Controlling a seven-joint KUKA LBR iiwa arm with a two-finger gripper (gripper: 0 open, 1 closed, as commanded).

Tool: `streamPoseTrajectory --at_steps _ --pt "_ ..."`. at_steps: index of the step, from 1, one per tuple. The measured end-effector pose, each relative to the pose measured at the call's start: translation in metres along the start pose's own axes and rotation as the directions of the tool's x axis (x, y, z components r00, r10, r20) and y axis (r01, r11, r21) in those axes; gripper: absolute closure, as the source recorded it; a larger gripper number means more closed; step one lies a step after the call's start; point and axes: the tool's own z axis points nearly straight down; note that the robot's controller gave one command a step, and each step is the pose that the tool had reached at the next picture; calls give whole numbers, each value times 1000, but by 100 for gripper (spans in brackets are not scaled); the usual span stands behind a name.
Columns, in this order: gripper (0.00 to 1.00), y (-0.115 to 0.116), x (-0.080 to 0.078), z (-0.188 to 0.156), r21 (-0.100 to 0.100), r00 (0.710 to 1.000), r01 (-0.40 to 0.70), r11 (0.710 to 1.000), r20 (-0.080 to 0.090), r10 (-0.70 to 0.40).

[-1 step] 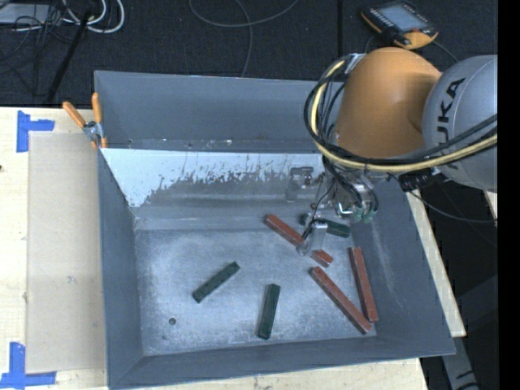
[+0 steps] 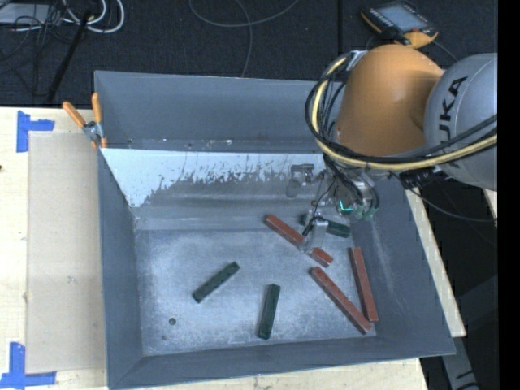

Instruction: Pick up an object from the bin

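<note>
Little looks done: the gripper (image 2: 315, 227) sits low beside a red-brown bar (image 2: 283, 229) in the bin (image 2: 203, 120), nothing visibly lifted, and whether it is clenched cannot be told.

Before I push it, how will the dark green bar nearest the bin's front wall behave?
The dark green bar looks stiff and straight, so it should probably slide, not bend. Its flat sides suggest it won't roll.

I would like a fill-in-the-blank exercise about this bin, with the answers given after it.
1. The tool is in the view's ___ half of the bin.
2. The slanted dark green bar and the upright dark green bar lie to the ___ of the tool.
3. The bar nearest the right wall is ___ in colour.
Answers: right; left; reddish-brown.
</note>
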Motion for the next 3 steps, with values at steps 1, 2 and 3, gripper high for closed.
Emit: streamPoseTrajectory --at_steps 1,2,3 --pt "100 7 -6 123 0 1000 -1 1000 -6 1" --pt "0 7 -8 121 0 1000 -1 1000 -1 1" --pt "0 7 -8 121 0 1000 -2 1000 -1 2"
